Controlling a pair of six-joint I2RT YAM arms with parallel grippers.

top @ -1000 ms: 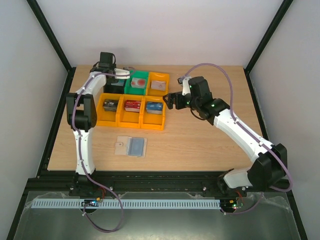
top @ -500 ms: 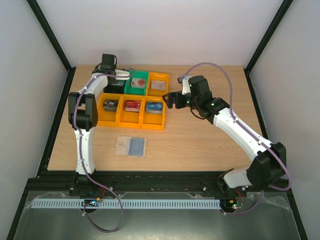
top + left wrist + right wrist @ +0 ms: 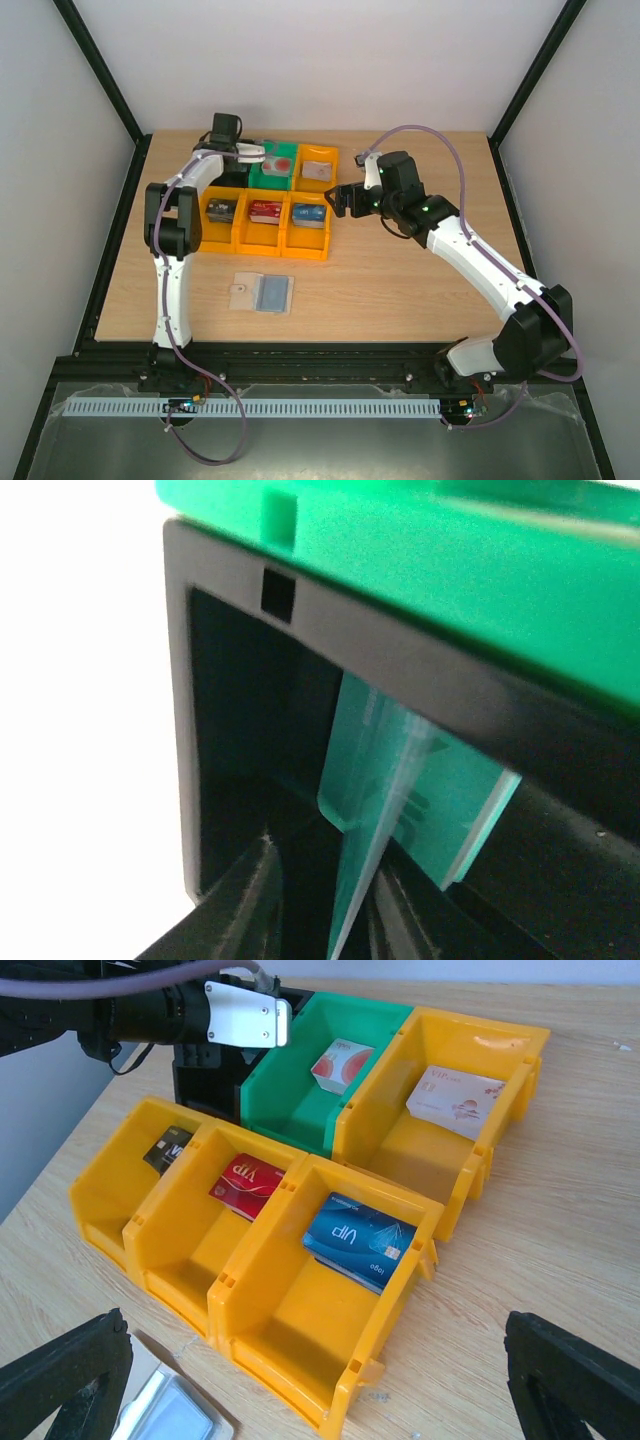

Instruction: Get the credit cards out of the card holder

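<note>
Shifting downward over black bin [image 3: 182, 730], left claw [image 3: 325, 880] loosened around teal card [image 3: 420, 780], right claw [image 3: 338, 200] agape, unmoved

Overhead and nearer right-wrist views share the bins [image 3: 262, 243]; left-wrist view looks close into black bin [image 3: 240, 700].

Lower centre of the right wrist view: three orange bins [image 3: 290, 1380] in a row. Behind them are a green bin [image 3: 285, 1100] and another orange bin [image 3: 400, 1150] side by side, with a black bin [image 3: 178, 730] at upper left, all on a wooden table [image 3: 400, 290].
</note>
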